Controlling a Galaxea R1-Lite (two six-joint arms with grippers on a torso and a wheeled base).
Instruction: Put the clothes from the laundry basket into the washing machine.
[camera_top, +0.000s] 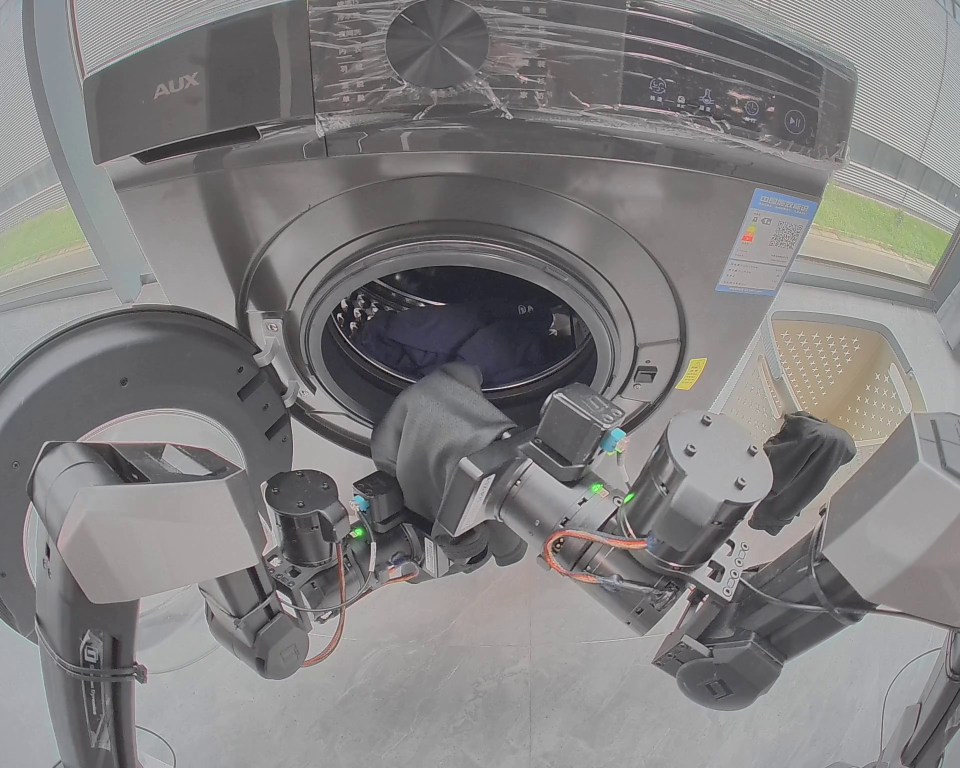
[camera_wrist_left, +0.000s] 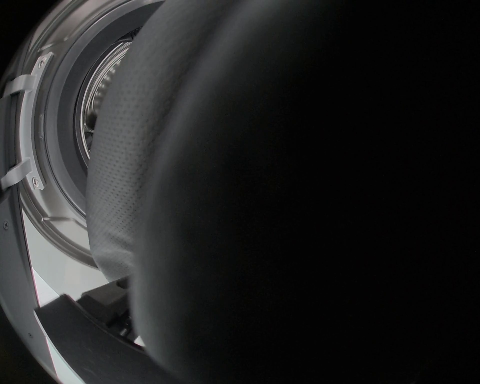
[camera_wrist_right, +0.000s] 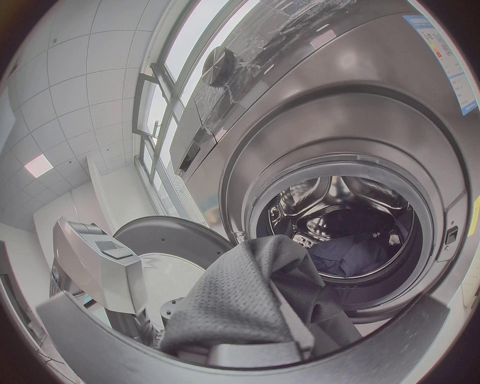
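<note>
Head view: garment (camera_top: 440, 425) at washing machine (camera_top: 650, 235)

The washing machine (camera_top: 600, 220) at the frame's centre wears satin, brushed dark metal, its control panel (camera_top: 720, 90) under crinkled glossy film (camera_top: 480, 100), the drum (camera_wrist_right: 340, 192) polished steel, while the grey garment (camera_top: 435, 430) is matt, perforated mesh cloth.

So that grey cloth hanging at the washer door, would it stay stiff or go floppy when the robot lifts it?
Probably floppy: the grey cloth hangs in soft, rounded folds. Likely light too, since its weave looks thin and full of small holes. It may well trail over the rim of the washing machine rather than drop in cleanly.
</note>
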